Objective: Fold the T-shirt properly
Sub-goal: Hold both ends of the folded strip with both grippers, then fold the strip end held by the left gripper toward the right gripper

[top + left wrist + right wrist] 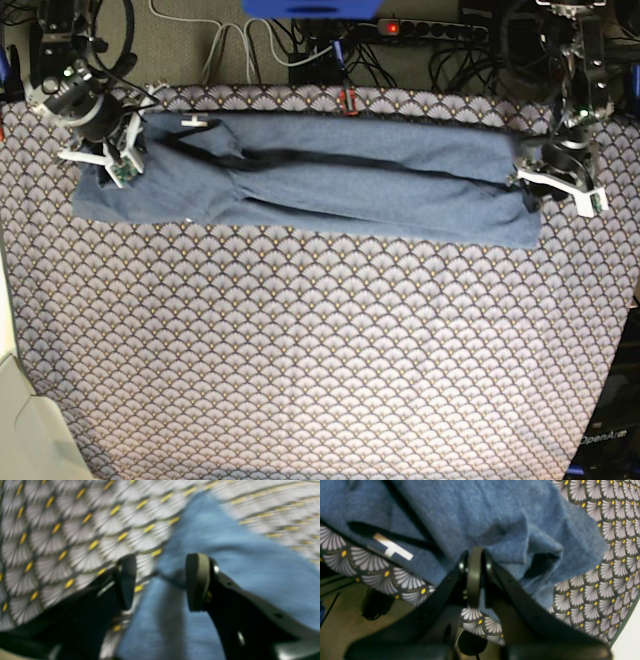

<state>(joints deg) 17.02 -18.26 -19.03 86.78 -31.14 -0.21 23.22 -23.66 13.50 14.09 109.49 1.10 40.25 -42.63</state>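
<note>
The near worktop (300,380) is bare scalloped cloth, wide open room. Farther back the T-shirt (330,180) lies as a long folded band running left to right, heathered blue, with dark creases. The right end effector (475,577) is clamped on its bunched edge; the left end effector (160,580) gapes empty over the other end.

A table under a scallop-patterned tablecloth (300,340) carries the T-shirt (330,180), lying folded lengthwise along its far edge.
</note>
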